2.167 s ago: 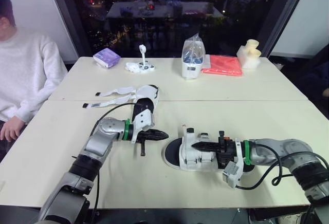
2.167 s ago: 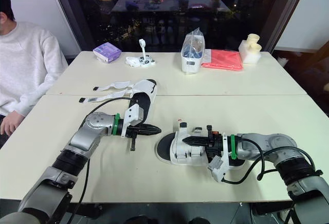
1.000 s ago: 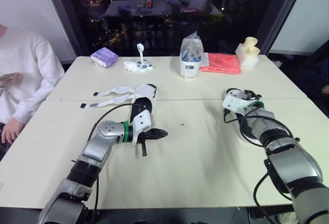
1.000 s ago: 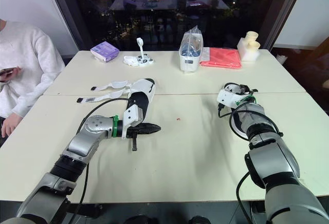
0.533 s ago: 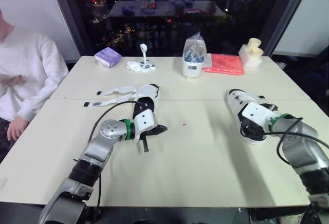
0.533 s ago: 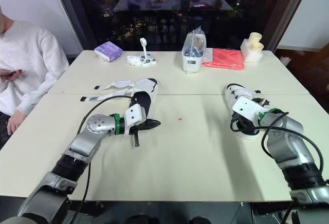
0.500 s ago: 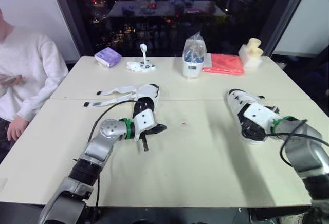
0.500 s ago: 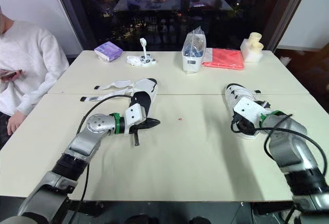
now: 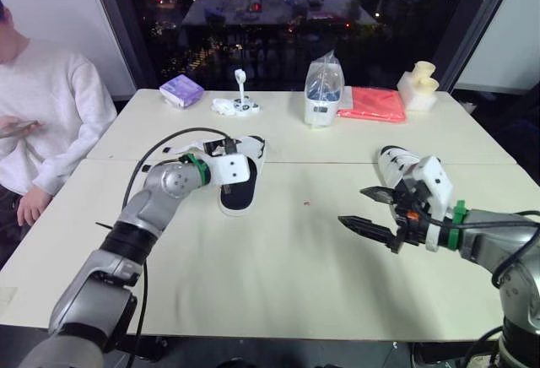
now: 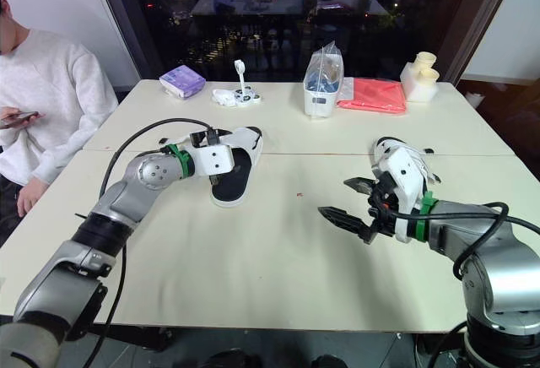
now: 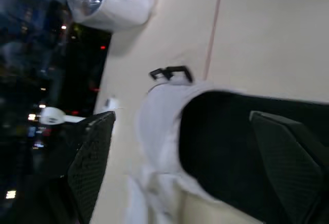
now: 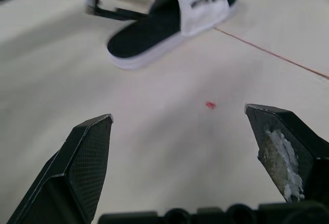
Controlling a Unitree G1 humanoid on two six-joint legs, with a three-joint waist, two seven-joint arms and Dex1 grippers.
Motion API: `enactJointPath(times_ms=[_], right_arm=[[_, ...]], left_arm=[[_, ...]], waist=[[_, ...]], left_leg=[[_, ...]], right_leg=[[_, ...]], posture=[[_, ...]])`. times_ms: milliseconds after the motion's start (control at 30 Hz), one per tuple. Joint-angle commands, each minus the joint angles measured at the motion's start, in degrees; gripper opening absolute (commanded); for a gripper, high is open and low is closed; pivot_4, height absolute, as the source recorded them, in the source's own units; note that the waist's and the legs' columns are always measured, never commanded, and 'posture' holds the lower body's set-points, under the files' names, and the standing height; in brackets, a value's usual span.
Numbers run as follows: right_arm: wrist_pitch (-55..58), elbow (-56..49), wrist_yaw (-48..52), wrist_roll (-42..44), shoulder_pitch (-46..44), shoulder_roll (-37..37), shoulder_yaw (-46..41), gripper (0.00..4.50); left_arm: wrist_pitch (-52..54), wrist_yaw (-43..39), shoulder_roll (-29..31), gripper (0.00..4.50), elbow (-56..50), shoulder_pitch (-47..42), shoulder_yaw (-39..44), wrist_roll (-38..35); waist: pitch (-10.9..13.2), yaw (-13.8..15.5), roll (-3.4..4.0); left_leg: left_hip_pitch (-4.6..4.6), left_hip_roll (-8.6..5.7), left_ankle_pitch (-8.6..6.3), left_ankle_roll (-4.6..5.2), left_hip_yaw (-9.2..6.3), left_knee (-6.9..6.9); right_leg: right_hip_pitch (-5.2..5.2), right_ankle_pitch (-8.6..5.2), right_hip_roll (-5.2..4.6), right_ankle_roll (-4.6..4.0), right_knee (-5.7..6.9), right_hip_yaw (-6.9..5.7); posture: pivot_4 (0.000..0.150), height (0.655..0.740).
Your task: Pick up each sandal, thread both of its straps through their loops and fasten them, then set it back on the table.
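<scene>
Over the table, right claw spread, forearm level

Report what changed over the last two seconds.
The right gripper carried one sandal from the middle to the table's right side, let go and now hovers open. The left gripper swung over the other sandal, open. That sandal and the red cloth stayed put.
</scene>
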Motion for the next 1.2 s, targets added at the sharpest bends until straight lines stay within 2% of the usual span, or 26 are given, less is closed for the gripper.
enactJointPath(times_ms=[33, 233, 367, 467, 700, 767, 867, 1000, 1067, 1200], right_arm=[[0.1, -1.5, -3.7, 2.4, -0.6, 0.3, 0.8, 4.50], [-0.6, -1.8, -8.0, 5.0, 0.1, 0.2, 2.8, 4.50], [-1.5, -1.5, -11.0, 5.8, 0.7, 0.1, 3.2, 4.50], [-2.4, -1.6, -12.7, 5.9, 1.5, -0.4, 3.6, 4.50], [-4.6, -1.0, -16.5, 5.9, 3.0, -1.1, 4.0, 4.50], [-5.0, -1.0, -17.2, 6.3, 3.3, -1.3, 3.9, 4.50], [-5.3, -1.0, -17.7, 6.9, 3.8, -1.9, 3.5, 4.50], [-6.1, -0.5, -17.7, 7.6, 4.7, -3.3, 2.9, 4.50], [-6.9, 0.3, -17.2, 7.7, 5.3, -4.6, 2.4, 4.50], [-9.5, 2.5, -16.2, 7.2, 6.0, -7.5, 2.0, 4.50]], left_arm=[[-3.0, 6.7, -1.0, 4.44, 8.9, -4.7, -2.5, 5.6], [-6.4, 16.6, -4.8, 4.44, 26.6, -12.1, -7.8, 12.3], [-6.3, 24.4, -9.2, 4.44, 37.4, -16.7, -9.4, 14.1], [-4.8, 29.2, -11.9, 3.58, 42.7, -18.5, -10.0, 14.9], [-3.9, 35.8, -14.8, 0.07, 47.3, -18.8, -10.2, 15.4], [-5.0, 37.1, -14.8, 0.07, 47.2, -18.9, -9.9, 15.0], [-12.6, 38.5, -13.9, 0.07, 45.6, -19.5, -8.9, 13.7], [-30.1, 35.9, -11.7, 0.07, 43.0, -19.5, -10.5, 13.9], [-38.0, 36.2, -9.9, 0.07, 41.3, -19.8, -13.1, 16.5], [-56.9, 30.8, -7.8, 0.07, 39.1, -19.6, -15.5, 15.3]], waist=[[0.0, -0.1, -0.01], [0.0, 0.0, -0.13], [0.0, -0.1, -0.37], [0.0, -0.1, -0.42], [-0.1, -0.1, -0.55], [-0.1, 0.0, -0.59], [-0.1, 0.0, -0.60], [0.0, 0.3, -0.68], [0.0, 0.6, -0.70], [0.0, 0.8, -0.71]], left_leg=[[-0.05, -0.01, 0.00, 0.01, 0.02, 0.00], [-0.25, -0.03, 0.07, 0.10, 0.08, 0.00], [-0.25, -0.04, 0.09, 0.14, 0.08, 0.01], [-0.25, -0.04, 0.09, 0.14, 0.08, 0.01], [-0.24, -0.03, 0.10, 0.15, 0.09, 0.06], [-0.20, -0.03, 0.10, 0.15, 0.08, 0.10], [-0.22, -0.03, 0.10, 0.15, 0.08, 0.14], [-0.36, -0.06, 0.09, 0.15, 0.09, 0.32], [-0.44, -0.06, 0.09, 0.15, 0.10, 0.38], [-0.44, -0.04, 0.08, 0.15, 0.21, 0.45]], right_leg=[[-0.04, 0.00, 0.01, 0.00, 0.00, 0.00], [-0.21, -0.01, 0.04, 0.04, 0.04, -0.01], [-0.19, -0.01, 0.04, 0.05, 0.04, -0.01], [-0.20, -0.01, 0.03, 0.05, 0.04, -0.01], [-0.22, -0.01, 0.02, 0.05, 0.12, 0.00], [-0.20, -0.01, 0.00, 0.05, 0.21, 0.00], [-0.25, -0.01, -0.02, 0.05, 0.28, 0.01], [-0.49, -0.01, -0.13, 0.05, 0.66, 0.01], [-0.57, -0.01, -0.14, 0.04, 0.68, 0.01], [-0.60, -0.01, -0.17, 0.04, 0.67, 0.01]], posture=[[0.150, 0.7400], [0.150, 0.7400], [0.150, 0.7400], [0.150, 0.7400], [0.150, 0.7400], [0.150, 0.7400], [0.150, 0.7400], [0.150, 0.7400], [0.150, 0.7400], [0.150, 0.7400]])
